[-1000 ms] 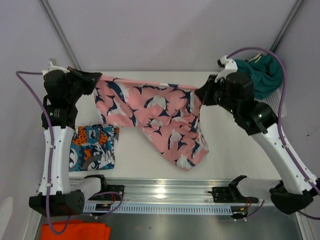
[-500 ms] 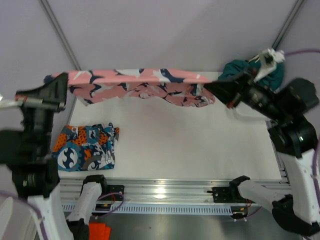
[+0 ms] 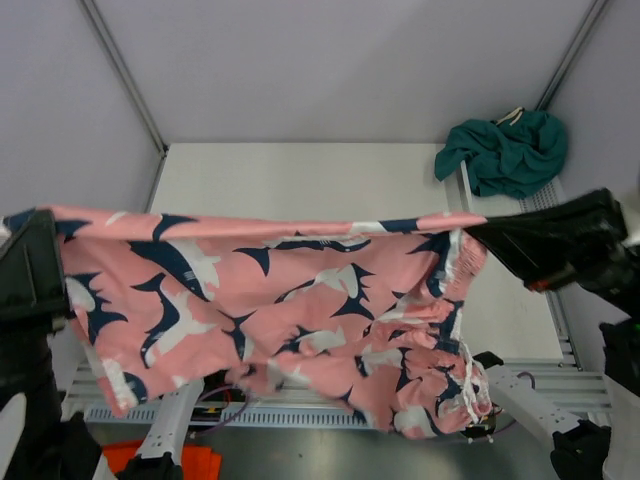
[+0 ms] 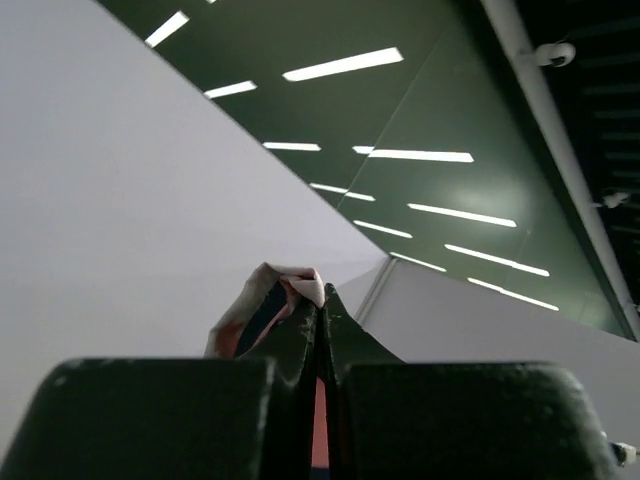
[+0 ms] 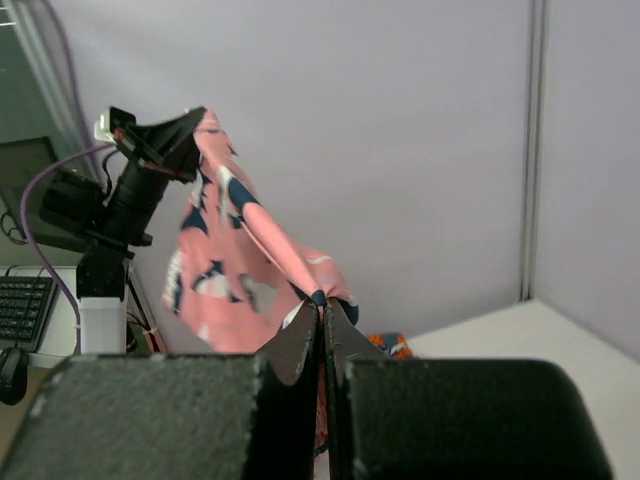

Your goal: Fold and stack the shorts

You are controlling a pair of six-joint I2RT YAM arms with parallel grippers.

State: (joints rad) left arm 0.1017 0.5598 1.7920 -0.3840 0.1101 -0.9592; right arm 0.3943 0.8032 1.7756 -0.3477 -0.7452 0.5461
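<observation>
From above, the pink shorts [image 3: 260,310] have come up fast. A second ago they drooped low over the worktop [image 3: 300,180], half a second ago they were pulled into a narrow band, and now they hang high above its near half as a broad sheet. I judge this a shake-out before laying them flat, with no fold made yet. Their long axis runs left to right, taut top edge uppermost. The gathered waist and white cords seem to be at the right end, the legs pointing left. The left pincer [image 3: 40,235] and right pincer [image 3: 480,235] each pinch a top corner. The teal shorts [image 3: 510,150] lie heaped at the worktop's far right corner. From the left wrist, the jaws are clamped on a pink corner. From the right wrist, the jaws are likewise closed on cloth stretching away leftward.
</observation>
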